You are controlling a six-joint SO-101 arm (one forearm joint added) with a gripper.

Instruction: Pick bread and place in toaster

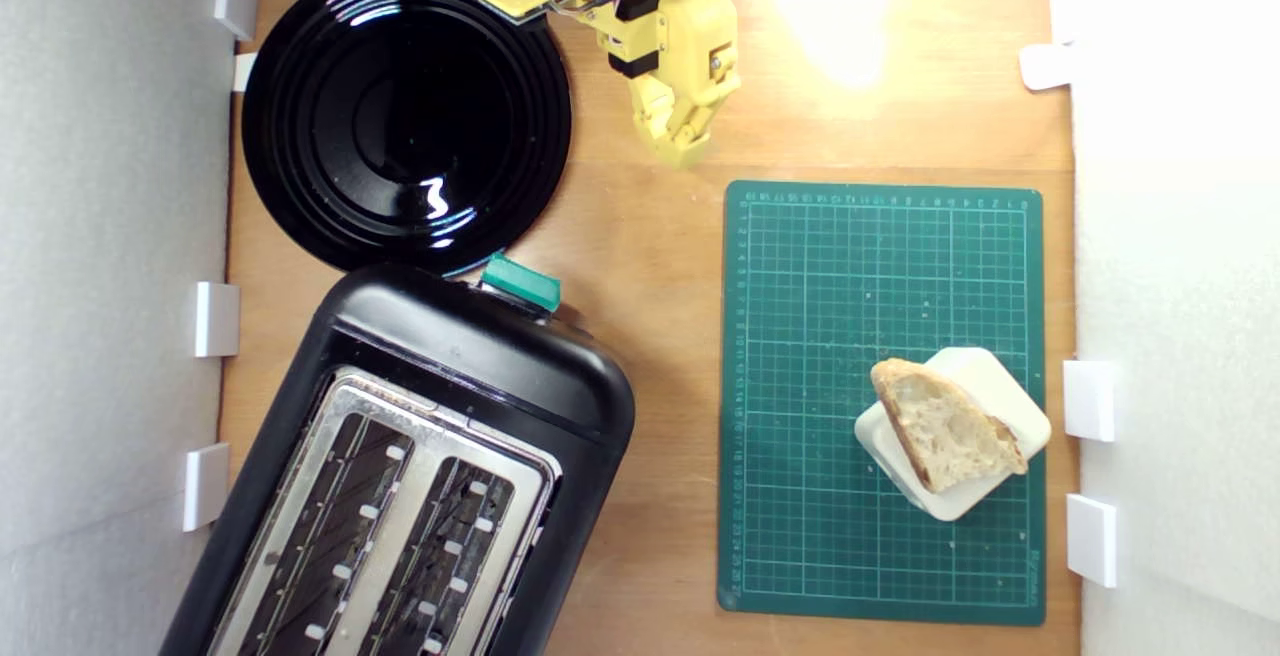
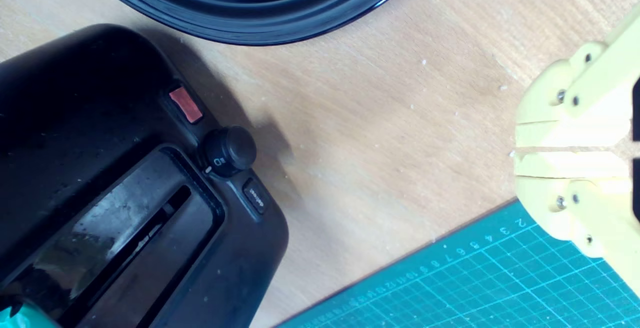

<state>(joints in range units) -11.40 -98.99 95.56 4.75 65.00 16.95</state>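
Exterior view: yellow plastic end effector [image 1: 684, 151] at upper centre, jaws closed and empty, above the bare wooden bench [image 1: 650, 266]. Wedge-shaped slice of rustic bread [image 1: 945, 426], brown-crusted, lies on a cream rounded-square block [image 1: 1010, 391] at the lower right of the green gridded cutting mat [image 1: 830, 286]. Black two-slot toaster [image 1: 420, 456] with silver top fills the lower left; glossy round black plate [image 1: 405, 116] sits upper left.
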